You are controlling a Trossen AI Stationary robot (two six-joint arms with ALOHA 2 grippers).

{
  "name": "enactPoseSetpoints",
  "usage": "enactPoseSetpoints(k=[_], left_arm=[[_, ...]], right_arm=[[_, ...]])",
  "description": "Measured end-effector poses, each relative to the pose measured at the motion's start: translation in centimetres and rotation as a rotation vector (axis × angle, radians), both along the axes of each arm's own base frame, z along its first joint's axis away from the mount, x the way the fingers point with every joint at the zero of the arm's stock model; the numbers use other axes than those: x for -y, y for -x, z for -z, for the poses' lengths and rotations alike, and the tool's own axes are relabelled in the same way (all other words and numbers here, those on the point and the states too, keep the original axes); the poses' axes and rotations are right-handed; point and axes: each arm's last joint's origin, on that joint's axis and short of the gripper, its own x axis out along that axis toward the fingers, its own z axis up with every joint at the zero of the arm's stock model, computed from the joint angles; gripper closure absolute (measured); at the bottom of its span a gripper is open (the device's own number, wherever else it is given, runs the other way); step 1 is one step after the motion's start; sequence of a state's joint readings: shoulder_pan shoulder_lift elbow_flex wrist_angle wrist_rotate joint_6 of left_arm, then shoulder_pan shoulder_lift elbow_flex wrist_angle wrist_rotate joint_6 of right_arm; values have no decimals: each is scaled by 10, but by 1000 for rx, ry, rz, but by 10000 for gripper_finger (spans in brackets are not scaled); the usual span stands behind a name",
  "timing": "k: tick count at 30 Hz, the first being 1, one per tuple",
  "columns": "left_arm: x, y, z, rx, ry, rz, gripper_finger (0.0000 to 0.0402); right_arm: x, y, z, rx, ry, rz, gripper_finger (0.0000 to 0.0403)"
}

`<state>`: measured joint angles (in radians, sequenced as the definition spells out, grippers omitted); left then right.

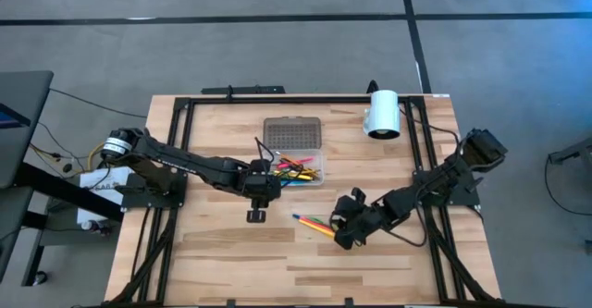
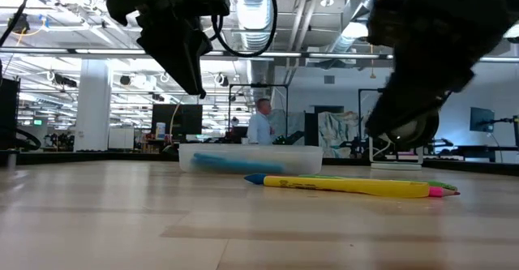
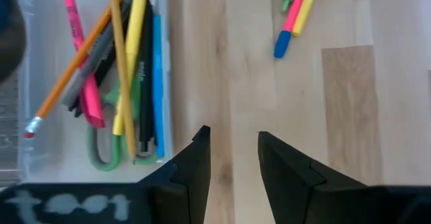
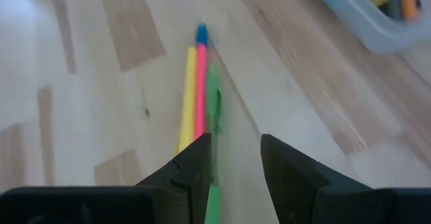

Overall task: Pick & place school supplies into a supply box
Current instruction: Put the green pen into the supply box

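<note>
Right gripper (image 4: 232, 177) nearest the lens in its wrist view: fingers spread, nothing between them, hanging low over the table (image 1: 231, 252) at the near right. Loose pens (image 4: 199, 96), yellow, pink and green with a blue tip, lie side by side on the wood just ahead of those fingers, running away from them. Left gripper (image 3: 232, 163) also spread and empty, over bare wood just beside the supply box (image 1: 298, 167). Box sits mid-table, lid (image 1: 292, 131) open on its far side; inside lie green-handled scissors (image 3: 104, 153), pencils and pens. Writing on one yellow pen, unreadable. White cylinder (image 1: 381, 114) far right.
</note>
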<state>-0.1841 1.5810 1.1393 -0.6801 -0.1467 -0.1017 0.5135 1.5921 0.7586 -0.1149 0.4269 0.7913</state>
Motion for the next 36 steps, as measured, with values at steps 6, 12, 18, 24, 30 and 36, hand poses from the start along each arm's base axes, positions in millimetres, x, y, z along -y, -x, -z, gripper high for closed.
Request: enactPoseSetpoints(k=[6,12,18,24,30,36], left_arm=[[-1,0,0,4,-22,-11,287],[-1,0,0,5,-28,-14,287],[-2,0,0,6,-45,-26,288],[-2,0,0,4,-45,-27,288],[-2,0,0,8,-43,-29,288],[-1,0,0,9,-43,-29,288]], right_arm=[[8,-9,-3,20,19,-79,282],[7,-12,10,-43,30,-168,282],[-1,-25,28,-80,5,-168,282],[-4,-34,36,-80,5,-144,282],[-4,-34,38,-81,-20,-110,282],[1,-36,38,-88,-39,-77,285]])
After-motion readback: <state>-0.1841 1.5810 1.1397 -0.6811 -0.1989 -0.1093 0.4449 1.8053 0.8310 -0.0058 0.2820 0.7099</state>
